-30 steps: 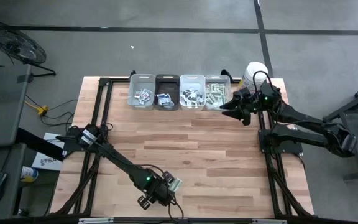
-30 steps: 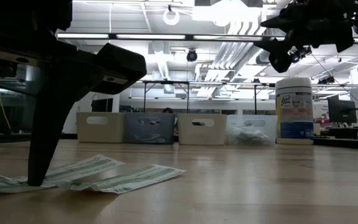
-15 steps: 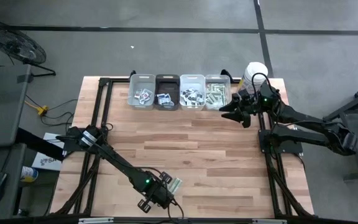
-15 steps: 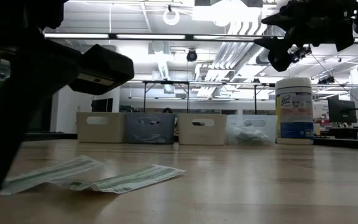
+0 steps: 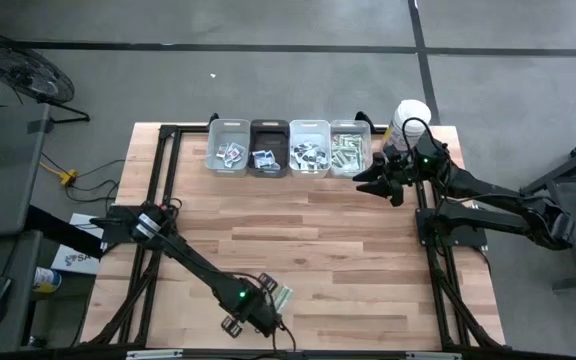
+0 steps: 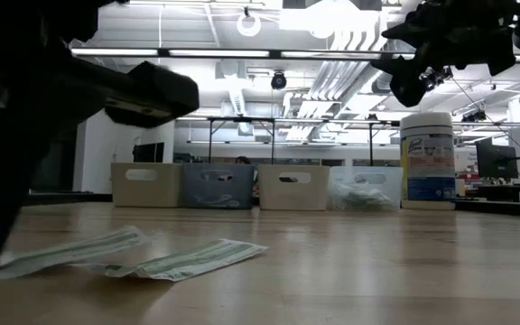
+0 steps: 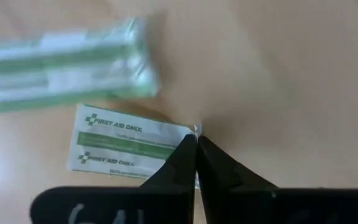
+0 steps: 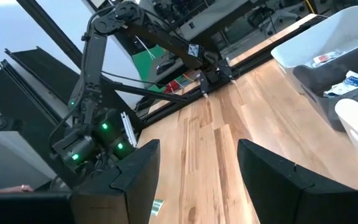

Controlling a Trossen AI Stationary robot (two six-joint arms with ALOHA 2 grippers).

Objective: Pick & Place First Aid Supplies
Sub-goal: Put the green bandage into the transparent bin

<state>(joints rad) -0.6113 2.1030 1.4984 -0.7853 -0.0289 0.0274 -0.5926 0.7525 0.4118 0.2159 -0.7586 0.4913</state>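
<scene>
Packets first: two green-and-white strips (image 6: 134, 257) lie loose on the wooden table (image 5: 298, 240) at its near edge, well apart from the four bins (image 5: 288, 147) lined up along the far edge. I take it they sit out here as the stock still to be sorted.

Left gripper (image 7: 196, 146) is down at the table over the nearer strip (image 7: 126, 146). Its fingers (image 7: 219, 168) are pressed together, tips meeting right at the strip's edge. I judge this is a pinch on that thin paper corner, since flat packets offer no other purchase, but I cannot confirm the paper is truly caught between the tips. The second strip (image 7: 64, 65) lies just beside it, untouched.

Right gripper (image 5: 378, 182) hangs above the table's far right corner, next to the bin of green strips (image 5: 349, 149) and near the white canister (image 6: 427, 161). Its fingers (image 8: 135, 165) are half open and carry nothing. I read it as parked clear of the left arm's path.
</scene>
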